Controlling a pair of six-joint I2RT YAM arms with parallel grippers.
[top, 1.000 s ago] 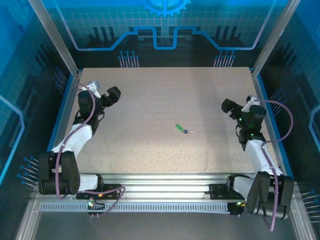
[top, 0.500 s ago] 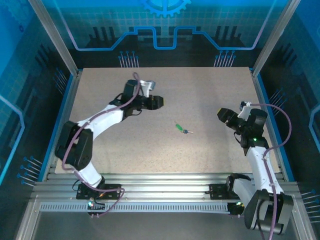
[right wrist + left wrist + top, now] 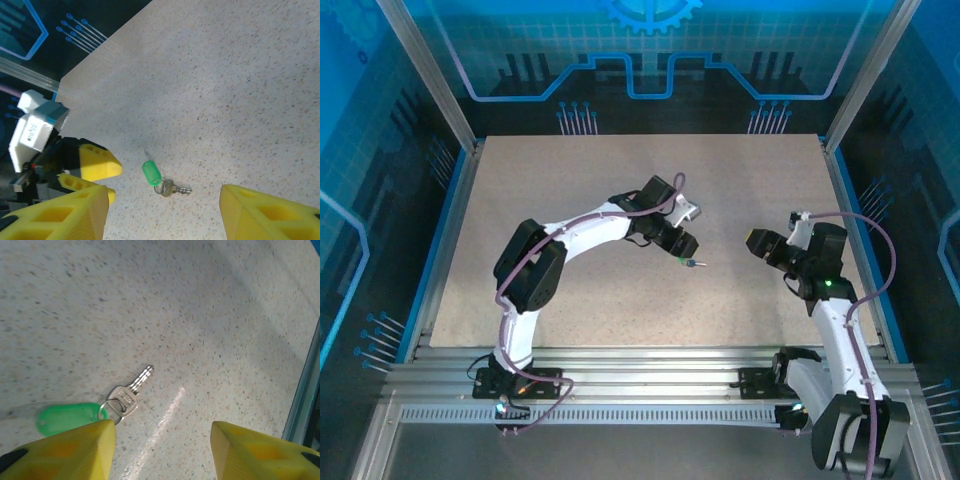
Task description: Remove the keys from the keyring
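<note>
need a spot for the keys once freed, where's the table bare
Free on the table: far strip along the back wall, left side by the blue rail, near edge between the arm bases. Crowded: the middle, left gripper and right gripper by the key and green tag.

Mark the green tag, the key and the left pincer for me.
green tag (image 3: 65,418), left wrist view, middle of the tag
key (image 3: 125,401), left wrist view, its head
left pincer (image 3: 161,432), left wrist view, midway between fingertips

Tag (image 3: 65,419) green, key (image 3: 128,394) silver; table (image 3: 570,170) beige w/ dark speckles; fingers (image 3: 260,452) yellow; walls (image 3: 380,150) blue w/ lighter grid lines.
</note>
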